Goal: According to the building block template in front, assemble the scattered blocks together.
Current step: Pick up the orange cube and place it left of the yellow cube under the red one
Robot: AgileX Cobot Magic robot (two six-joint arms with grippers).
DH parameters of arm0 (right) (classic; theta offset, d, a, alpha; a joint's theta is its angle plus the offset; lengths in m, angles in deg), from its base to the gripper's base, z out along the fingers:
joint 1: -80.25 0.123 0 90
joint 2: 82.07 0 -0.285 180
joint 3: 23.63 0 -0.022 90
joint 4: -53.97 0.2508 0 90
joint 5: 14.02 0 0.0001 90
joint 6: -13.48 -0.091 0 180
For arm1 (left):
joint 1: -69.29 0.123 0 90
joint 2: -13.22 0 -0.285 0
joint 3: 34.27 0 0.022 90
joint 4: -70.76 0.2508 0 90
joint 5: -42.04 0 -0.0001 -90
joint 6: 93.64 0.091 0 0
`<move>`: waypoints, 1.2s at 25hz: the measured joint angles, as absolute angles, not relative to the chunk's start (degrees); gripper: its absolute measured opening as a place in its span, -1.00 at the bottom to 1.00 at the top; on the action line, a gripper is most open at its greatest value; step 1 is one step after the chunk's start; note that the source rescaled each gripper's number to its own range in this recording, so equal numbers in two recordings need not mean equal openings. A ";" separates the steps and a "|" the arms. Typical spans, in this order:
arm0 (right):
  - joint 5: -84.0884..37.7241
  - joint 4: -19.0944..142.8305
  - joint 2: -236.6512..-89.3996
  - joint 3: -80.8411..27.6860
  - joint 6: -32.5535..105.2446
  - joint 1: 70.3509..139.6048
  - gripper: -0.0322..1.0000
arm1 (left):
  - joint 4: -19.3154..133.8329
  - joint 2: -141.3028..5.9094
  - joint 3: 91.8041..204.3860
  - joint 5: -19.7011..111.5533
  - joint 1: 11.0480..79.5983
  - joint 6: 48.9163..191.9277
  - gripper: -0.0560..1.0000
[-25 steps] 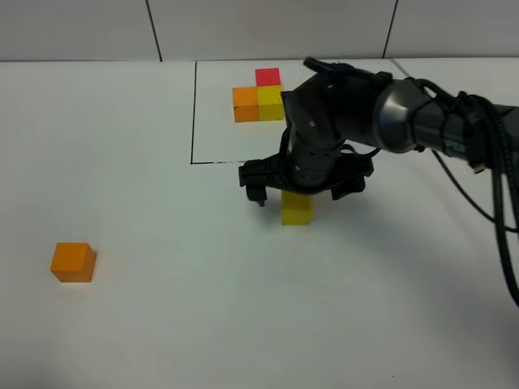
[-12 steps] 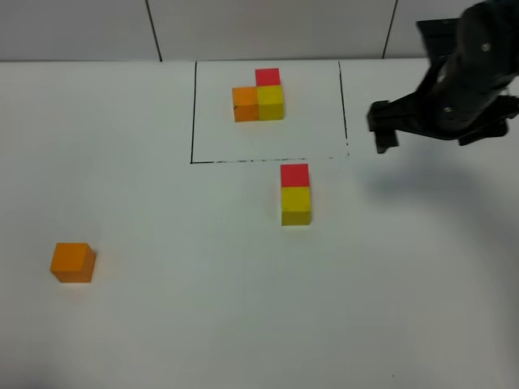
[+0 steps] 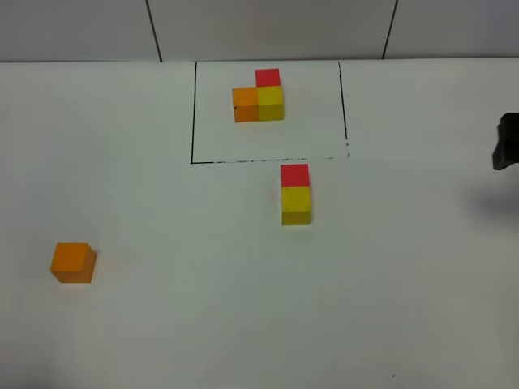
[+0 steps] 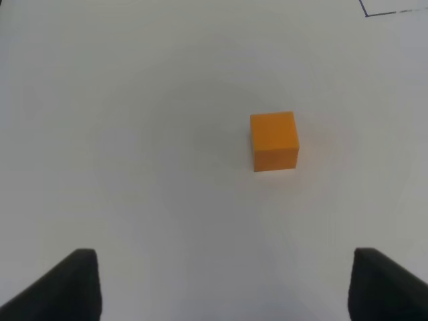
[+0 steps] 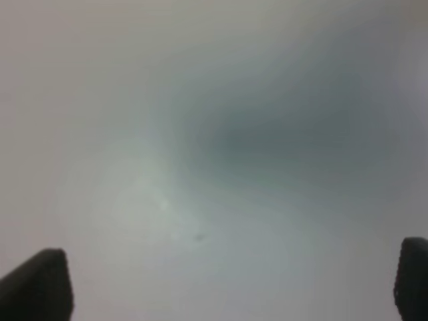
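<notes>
A smooth, matte white table (image 3: 162,324) seen from above. Near its far edge a thin black rectangle outline (image 3: 193,113) frames the building block template (image 3: 259,99): three small matte cubes in an L, orange beside yellow, red behind the yellow. Just outside the outline's near line, a loose red cube (image 3: 294,175) sits touching a loose yellow cube (image 3: 297,207), red on the far side. A loose orange cube (image 3: 73,262), plain and sharp-edged, lies alone, well apart at the near left. The left claw (image 4: 227,287) looks down on it, dark blunt fingers spread wide, grasping nothing. The right claw (image 5: 224,284), at the table's right edge, is likewise released, over bare blurred surface
</notes>
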State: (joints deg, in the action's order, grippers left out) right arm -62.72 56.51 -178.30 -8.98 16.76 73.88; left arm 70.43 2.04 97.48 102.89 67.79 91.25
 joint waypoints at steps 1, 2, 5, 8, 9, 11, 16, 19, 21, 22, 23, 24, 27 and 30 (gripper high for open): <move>-61.87 56.63 -176.73 -7.55 17.33 72.95 0.91 | 70.43 2.04 97.48 102.89 67.79 91.25 0.48; -61.44 56.63 -175.47 -6.21 17.65 71.99 0.91 | 70.43 2.04 97.48 102.89 67.79 91.25 0.48; -61.54 56.47 -171.52 -3.24 17.96 70.54 0.91 | 70.43 2.04 97.48 102.89 67.79 91.25 0.48; -64.19 55.51 -167.59 -2.14 17.64 70.42 0.91 | 70.43 2.04 97.48 102.89 67.79 91.25 0.48; -65.63 55.30 -166.43 -2.10 17.22 70.42 0.91 | 70.76 2.04 97.48 102.89 67.79 91.25 0.48; -68.08 55.09 -163.59 -2.07 16.18 70.40 0.91 | 70.43 2.04 97.48 102.89 67.79 91.25 0.48; -71.03 53.97 -155.75 1.58 15.29 70.40 0.91 | 70.43 2.04 97.48 102.89 67.79 91.25 0.48; -72.34 53.97 -149.82 5.35 15.17 70.40 0.91 | 70.43 2.04 97.48 102.89 67.79 91.25 0.48; -73.48 54.34 -145.57 7.71 15.13 70.40 0.91 | 70.43 2.04 97.48 102.89 67.79 91.25 0.48; -74.13 54.50 -143.05 8.52 15.13 70.40 0.91 | 70.76 2.04 97.48 102.89 67.79 91.25 0.48; -74.96 54.63 -140.86 9.40 15.13 70.40 0.91 | 70.76 2.04 97.48 102.89 67.79 91.25 0.48; -75.58 54.66 -138.19 10.17 15.13 70.40 0.91 | 70.76 2.04 97.48 102.89 67.79 91.25 0.48; -76.94 54.66 -130.96 12.40 15.07 72.01 0.91 | 70.76 2.04 97.48 102.89 67.79 91.25 0.48; -78.47 54.66 -125.13 14.91 14.64 74.92 0.91 | 70.76 2.04 97.48 102.89 67.79 91.25 0.48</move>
